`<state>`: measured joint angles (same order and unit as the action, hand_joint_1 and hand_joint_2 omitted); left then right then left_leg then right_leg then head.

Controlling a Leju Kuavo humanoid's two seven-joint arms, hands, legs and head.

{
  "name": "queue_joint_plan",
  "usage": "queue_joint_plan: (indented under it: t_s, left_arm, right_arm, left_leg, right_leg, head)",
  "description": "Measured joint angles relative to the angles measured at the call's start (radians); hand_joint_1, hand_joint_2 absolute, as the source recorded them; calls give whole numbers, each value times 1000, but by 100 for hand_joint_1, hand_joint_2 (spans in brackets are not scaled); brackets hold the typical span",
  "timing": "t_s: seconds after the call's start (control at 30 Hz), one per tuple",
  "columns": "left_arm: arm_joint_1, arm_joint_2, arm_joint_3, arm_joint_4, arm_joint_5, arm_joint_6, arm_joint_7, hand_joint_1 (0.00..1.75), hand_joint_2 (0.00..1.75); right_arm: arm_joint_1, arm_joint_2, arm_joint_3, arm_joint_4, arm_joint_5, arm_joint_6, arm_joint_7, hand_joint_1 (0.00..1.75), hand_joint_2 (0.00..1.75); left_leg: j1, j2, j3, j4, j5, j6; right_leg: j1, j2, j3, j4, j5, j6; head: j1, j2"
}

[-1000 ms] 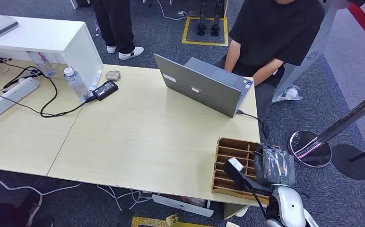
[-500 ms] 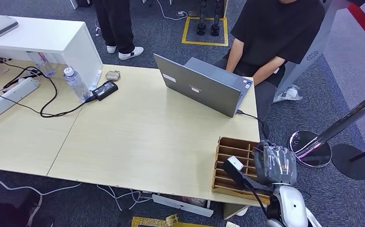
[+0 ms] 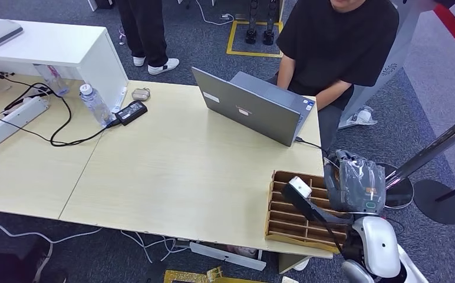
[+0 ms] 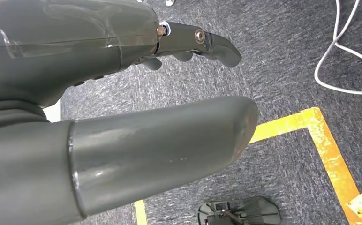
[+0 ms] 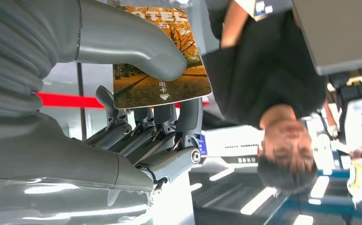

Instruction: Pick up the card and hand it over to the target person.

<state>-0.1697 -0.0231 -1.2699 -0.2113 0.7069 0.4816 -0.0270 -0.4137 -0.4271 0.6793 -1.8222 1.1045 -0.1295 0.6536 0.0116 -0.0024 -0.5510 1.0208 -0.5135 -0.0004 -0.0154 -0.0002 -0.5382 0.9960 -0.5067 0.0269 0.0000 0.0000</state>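
R hand (image 3: pixel 355 186) grips the card (image 5: pixel 160 70) btwn thumb and fingers (image 5: pixel 146 126), raised just off the tabletop's (image 3: pixel 184 171) right edge, near the wooden rack (image 3: pixel 290 215) and person (image 3: pixel 337 41). L hand (image 4: pixel 123 93) loose, holding nothing, over carpet.

Slotted tray (image 3: pixel 284 221) on table (image 3: pixel 172 177) front-right corner; laptop (image 3: pixel 251 109) behind; person (image 3: pixel 337 47) beyond.
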Motion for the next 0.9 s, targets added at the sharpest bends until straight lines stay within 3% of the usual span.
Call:
queue_joint_plan:
  t_s: [0.5,0.9]
  left_arm:
    - [-24,-6,-35,1,-31,-22,22,0,0]
    - [-34,-8,-50,2,-46,-27,33,0,0]
  right_arm:
    - [-115,10,39,244,-157,11,11,146,175]
    - [-148,21,52,360,-218,-16,7,147,175]
  left_leg:
    - [0,1,3,-3,1,0]
    - [1,0,3,-2,0,0]
  right_leg:
    - [1,1,3,-3,2,0]
    - [1,0,3,-3,1,0]
  head:
    - [0,0]
    - [0,0]
